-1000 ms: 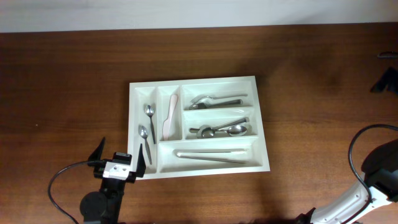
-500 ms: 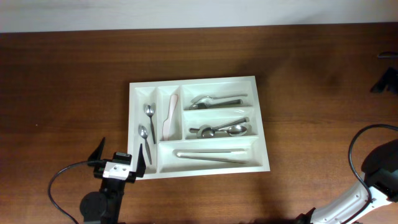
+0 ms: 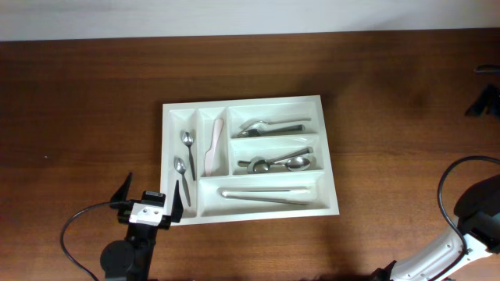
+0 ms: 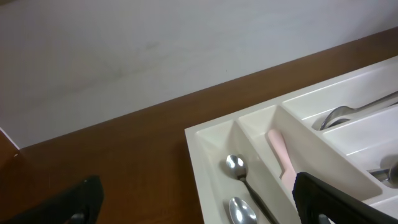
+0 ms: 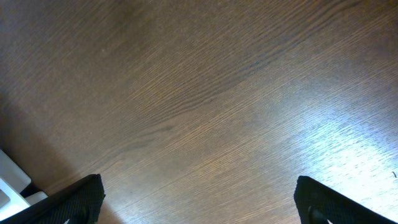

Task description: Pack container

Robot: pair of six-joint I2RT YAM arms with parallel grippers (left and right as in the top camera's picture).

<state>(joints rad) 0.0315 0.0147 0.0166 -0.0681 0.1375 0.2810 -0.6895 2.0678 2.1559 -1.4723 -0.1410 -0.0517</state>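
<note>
Left hand (image 3: pixel 151 195) at container (image 3: pixel 250 101) — spoons (image 3: pixel 181 166) near

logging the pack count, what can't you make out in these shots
- Overhead: utensils in the cutlery tray's middle wide compartment overlap, too small to count.
- Overhead: two dark shapes at the right edge are cut off; they are part of the right hand.
- Left wrist: the frame edge cuts off most of the tray and the lower spoon's handle.
- Right wrist: a white object in the bottom-left corner is cut off, unidentifiable.
</note>
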